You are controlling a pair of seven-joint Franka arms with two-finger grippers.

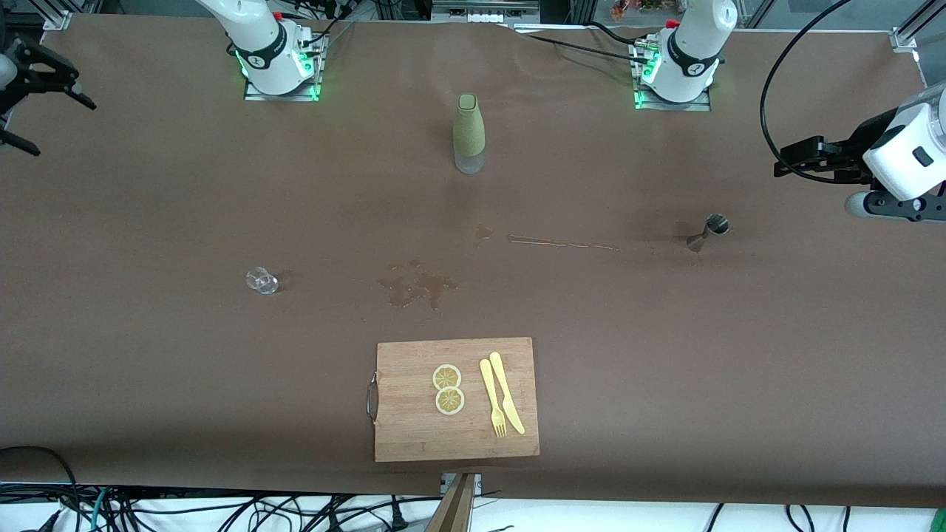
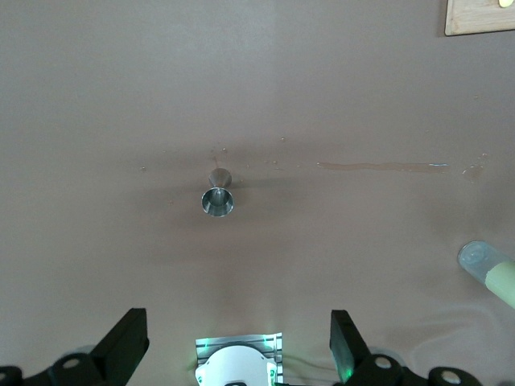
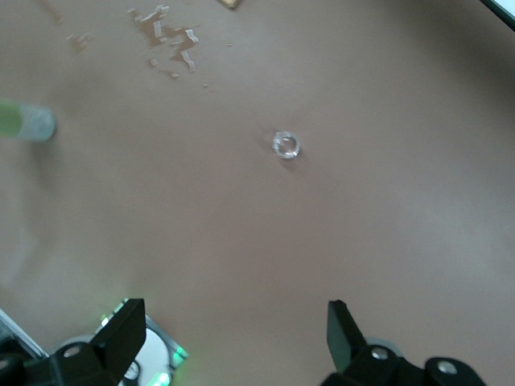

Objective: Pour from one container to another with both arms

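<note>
Cutting board (image 1: 414,436) foremost; both open pincers, left (image 1: 794,159), right (image 1: 29,100), partly cropped

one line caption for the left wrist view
Open left gripper hovering over a small metal cup on the brown table.

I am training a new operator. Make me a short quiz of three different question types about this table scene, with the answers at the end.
1. True or false: the green bottle lies on its side.
2. Which stands toward the left arm's end of the table: A) the small clear glass, B) the metal jigger, C) the cutting board?
3. Fill in: beside the plastic fork and knife on the board lie two lemon ______.

Key
1. False; it stands upright.
2. B.
3. Slices.

Both the left tool and the right tool wait open and empty above the table.
</note>
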